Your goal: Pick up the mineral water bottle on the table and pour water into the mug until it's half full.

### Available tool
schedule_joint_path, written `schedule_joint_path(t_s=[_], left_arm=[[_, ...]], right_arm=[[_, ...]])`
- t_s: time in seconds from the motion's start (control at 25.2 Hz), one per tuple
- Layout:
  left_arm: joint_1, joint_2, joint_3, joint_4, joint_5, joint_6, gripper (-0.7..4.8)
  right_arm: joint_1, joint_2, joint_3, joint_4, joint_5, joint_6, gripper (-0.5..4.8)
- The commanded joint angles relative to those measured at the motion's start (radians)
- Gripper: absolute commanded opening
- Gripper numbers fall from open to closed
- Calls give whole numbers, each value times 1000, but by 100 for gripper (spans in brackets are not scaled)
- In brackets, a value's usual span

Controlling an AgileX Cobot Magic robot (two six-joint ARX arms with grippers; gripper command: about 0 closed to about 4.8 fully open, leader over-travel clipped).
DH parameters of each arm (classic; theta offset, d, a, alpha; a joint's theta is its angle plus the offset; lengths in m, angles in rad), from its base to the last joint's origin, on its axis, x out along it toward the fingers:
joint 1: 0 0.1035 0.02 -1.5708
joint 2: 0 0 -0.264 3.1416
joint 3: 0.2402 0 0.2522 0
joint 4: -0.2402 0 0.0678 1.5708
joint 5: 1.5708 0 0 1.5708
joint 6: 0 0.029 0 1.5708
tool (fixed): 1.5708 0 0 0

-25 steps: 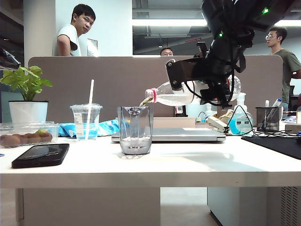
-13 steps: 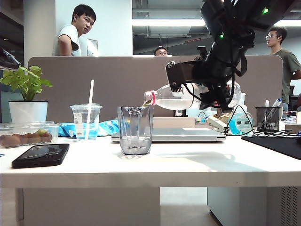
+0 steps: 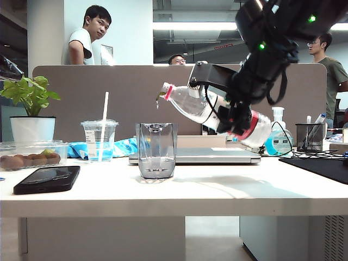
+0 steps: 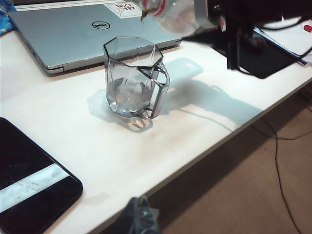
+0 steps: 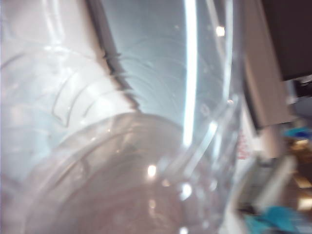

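In the exterior view, a black phone (image 3: 47,179) is seen lying nearest on the white desk (image 3: 217,196), at the left. Behind it the mug (image 3: 156,150) stands upright near the middle of the desk, with a shallow layer of water at its base. The mineral water bottle (image 3: 212,111) is held in the air above and to the right of the mug, tilted with its uncapped mouth raised toward the left and its base lower to the right. It is clamped around its body by the jaws of the right gripper (image 3: 231,111). Farther back a closed silver laptop (image 3: 206,156), a plastic cup with a white straw (image 3: 99,140) and a potted plant (image 3: 31,111) are seen, with a grey partition (image 3: 125,92) behind them.

In the left wrist view, what the exterior view hides is shown: the mug (image 4: 134,78) from above, its handle turned toward the desk's front edge, the Dell laptop (image 4: 73,31) just behind it, and the bottle's mouth (image 4: 168,12) above the mug's far rim. The left gripper (image 4: 139,217) appears only as a blurred dark tip, off the desk's front edge; its jaws are shut, with nothing between them.

The right wrist view is filled by the clear ribbed wall of the bottle (image 5: 136,126), seen very close; the jaws themselves are not visible there.
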Motion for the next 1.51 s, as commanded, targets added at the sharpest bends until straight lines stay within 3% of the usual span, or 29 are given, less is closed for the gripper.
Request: schedule_joint_path(t_s=[0.04,0.36,0.59,0.95,1.23,1.39,1.51], left_arm=[[-1,-2,5,6,5,0,-4],[-1,-2,5,5,5,0,-4],[-1,-2,5,6,5,0,-4],[-1,-2,5,6,5,0,-4],[-1,-2,5,6,5,0,-4],[-1,-2,5,5,5,0,-4],[-1,-2,5,6,5,0,-4]], right_arm=[[-11,-7,-73,180,-93,231,239],[-55,31,-296,704,-173,722,239],[-48,202,-319,939,-182,862,239],[-48,292,-319,1051,-187,949,243],[-48,291,-318,1149,-220,951,245],[-48,291,-317,1146,-224,975,333],[-48,291,-318,1146,-224,976,348]])
